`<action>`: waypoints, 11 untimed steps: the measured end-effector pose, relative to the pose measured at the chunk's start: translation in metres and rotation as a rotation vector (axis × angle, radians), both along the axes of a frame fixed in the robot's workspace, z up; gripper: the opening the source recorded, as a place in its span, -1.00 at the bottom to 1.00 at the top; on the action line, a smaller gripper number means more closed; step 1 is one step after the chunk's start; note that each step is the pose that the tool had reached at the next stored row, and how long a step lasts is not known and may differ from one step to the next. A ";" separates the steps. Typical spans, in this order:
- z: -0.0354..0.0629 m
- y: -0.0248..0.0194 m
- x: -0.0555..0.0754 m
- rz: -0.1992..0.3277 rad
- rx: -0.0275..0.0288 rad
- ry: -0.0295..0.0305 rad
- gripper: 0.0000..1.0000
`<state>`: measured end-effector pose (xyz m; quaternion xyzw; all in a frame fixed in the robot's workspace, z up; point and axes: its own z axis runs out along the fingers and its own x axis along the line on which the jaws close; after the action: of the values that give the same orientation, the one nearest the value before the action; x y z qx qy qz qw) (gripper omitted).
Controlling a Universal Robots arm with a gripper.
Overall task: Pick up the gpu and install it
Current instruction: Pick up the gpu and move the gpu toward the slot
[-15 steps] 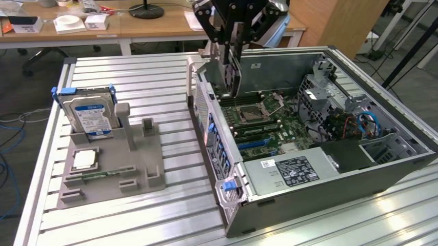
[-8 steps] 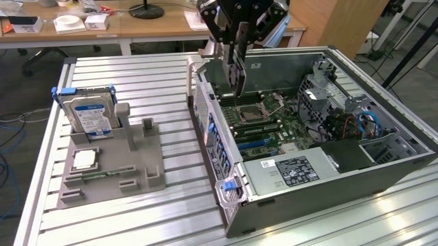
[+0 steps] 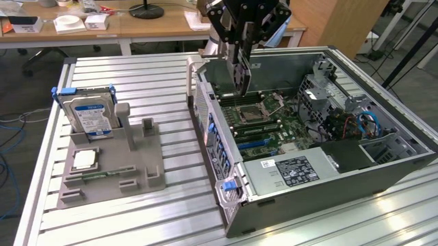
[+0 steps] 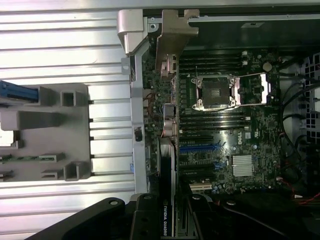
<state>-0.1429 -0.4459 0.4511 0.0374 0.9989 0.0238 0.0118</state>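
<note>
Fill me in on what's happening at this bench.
The robot's gripper is shut on the gpu, holding it edge-down over the open computer case, above the motherboard. The card isn't seated in a slot yet. On the exterior view's left, a grey fixture on the table holds a hard drive.

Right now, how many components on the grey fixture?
3: hard drive upright at the far end of the grey fixture, CPU flat mid-fixture, memory stick nearer the camera. None looks hidden.

Ribbed aluminium table (image 3: pixel 137 77); wooden desks (image 3: pixel 151 25) behind; wooden cabinet (image 3: pixel 342 20); blue cables (image 3: pixel 8 134) on grey floor (image 3: pixel 27 82).
</note>
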 end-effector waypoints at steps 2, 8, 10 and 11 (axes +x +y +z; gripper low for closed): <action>0.0000 0.0000 0.002 0.000 0.0000 0.0000 -0.48; 0.0000 0.0000 0.010 0.000 0.0000 0.0000 -0.48; 0.0000 0.0000 0.013 0.000 0.0000 -0.0001 -0.48; 0.0000 0.0000 0.015 0.000 0.0000 -0.0001 -0.48</action>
<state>-0.1277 -0.4459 0.4511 0.0374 0.9989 0.0238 0.0118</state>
